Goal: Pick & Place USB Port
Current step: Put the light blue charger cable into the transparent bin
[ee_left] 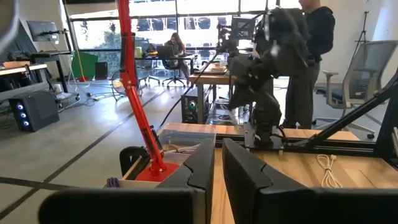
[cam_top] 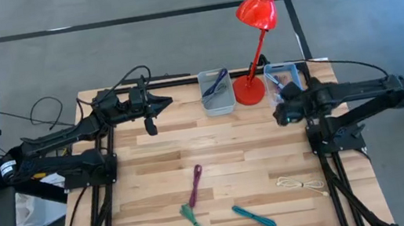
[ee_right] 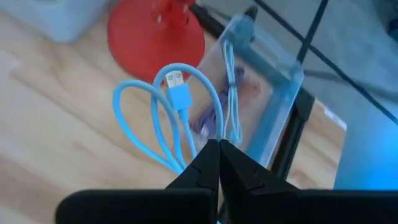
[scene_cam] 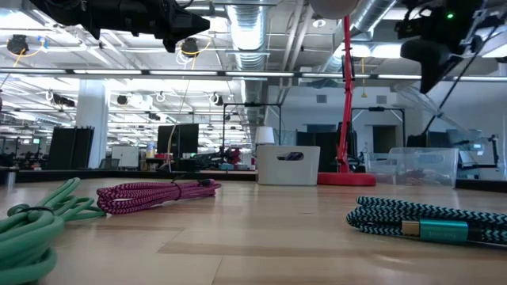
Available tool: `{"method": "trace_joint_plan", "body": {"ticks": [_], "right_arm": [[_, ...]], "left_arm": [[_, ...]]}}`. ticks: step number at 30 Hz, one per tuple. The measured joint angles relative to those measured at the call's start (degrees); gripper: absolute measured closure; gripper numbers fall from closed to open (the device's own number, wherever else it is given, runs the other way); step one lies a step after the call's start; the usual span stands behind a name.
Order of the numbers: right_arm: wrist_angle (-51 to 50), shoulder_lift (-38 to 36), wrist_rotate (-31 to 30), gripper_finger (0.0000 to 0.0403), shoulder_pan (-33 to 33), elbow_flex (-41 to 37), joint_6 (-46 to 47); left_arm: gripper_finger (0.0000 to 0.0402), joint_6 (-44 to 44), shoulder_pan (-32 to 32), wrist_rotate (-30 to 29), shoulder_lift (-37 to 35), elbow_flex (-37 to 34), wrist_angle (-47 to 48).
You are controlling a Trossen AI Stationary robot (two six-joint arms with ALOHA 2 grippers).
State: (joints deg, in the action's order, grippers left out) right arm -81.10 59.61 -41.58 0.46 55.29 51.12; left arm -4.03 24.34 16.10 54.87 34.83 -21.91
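My right gripper (ee_right: 217, 149) is shut on a coiled light-blue USB cable (ee_right: 165, 118). It is over the table beside the clear bin (ee_right: 273, 93) and the red lamp base (ee_right: 155, 31), and it also shows in the high view (cam_top: 285, 111). The clear bin holds other cables. My left gripper (ee_left: 217, 177) hovers empty at the table's far left (cam_top: 151, 118), its fingers all but together. A magenta cable (cam_top: 195, 185), a green cable (cam_top: 195, 221), a teal cable (cam_top: 252, 217) and a white cable (cam_top: 301, 186) lie flat on the table's near half. My right gripper pinches the light-blue cable between its two fingers where the strands of its loops come together (ee_right: 202, 146). The loops and the USB plug (ee_right: 178, 93) stick out past the fingertips. The fingers themselves hide the exact place of contact.
A grey bin (cam_top: 216, 91) holding a cable stands at the far middle, left of the red desk lamp (cam_top: 250, 86). People and office chairs (ee_left: 317, 37) are in the room beyond the table. Bare wood lies between the bins and the loose cables.
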Motion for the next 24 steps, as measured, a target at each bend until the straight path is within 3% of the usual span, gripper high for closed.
{"method": "trace_joint_plan", "body": {"ticks": [7, 13, 24], "right_arm": [[12.64, -2.03, 1.10, 0.0403, -13.19, 0.00, -19.67], [20.34, -1.02, 6.56, 0.0403, -25.65, 0.00, -32.92], [29.14, 4.34, 15.08, 0.0403, -43.61, 0.02, -46.79]], "left_arm": [[0.0369, 0.00, 0.01, -0.01, 0.00, 0.00, 0.00], [0.0369, 0.00, 0.01, -0.01, 0.01, 0.00, 0.00], [0.0369, 0.00, 0.02, -0.02, 0.00, 0.00, 0.01]]}}
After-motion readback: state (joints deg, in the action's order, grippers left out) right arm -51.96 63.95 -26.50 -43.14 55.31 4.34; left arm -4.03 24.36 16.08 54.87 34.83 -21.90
